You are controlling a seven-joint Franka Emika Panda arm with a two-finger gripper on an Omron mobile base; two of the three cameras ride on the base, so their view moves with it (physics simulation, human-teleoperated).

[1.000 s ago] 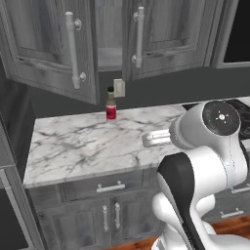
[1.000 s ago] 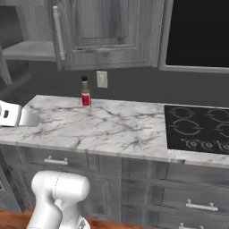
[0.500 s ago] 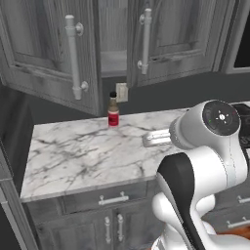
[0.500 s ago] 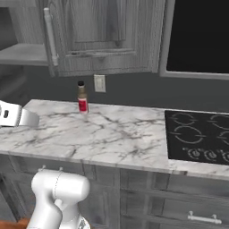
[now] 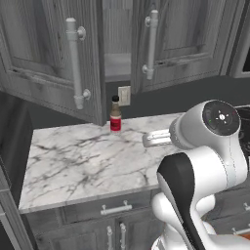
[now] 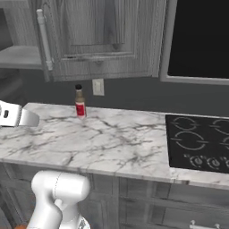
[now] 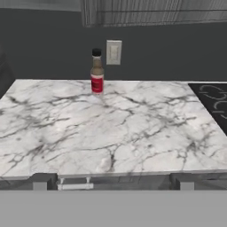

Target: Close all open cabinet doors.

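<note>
We've got two grey wood-grain cabinet doors up above the jaws: left door (image 5: pixel 53 58) swung partly open, right door (image 5: pixel 183 41) ajar too (pale vertical bar handles on both).

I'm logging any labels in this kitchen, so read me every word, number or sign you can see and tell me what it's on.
No text can be read anywhere in these pictures.
Bottle: its red label is too blurred to show any words.
Stovetop: white ring and knob markings, no legible characters.
Wall outlet: blank.
Cabinet doors: no markings.
</note>
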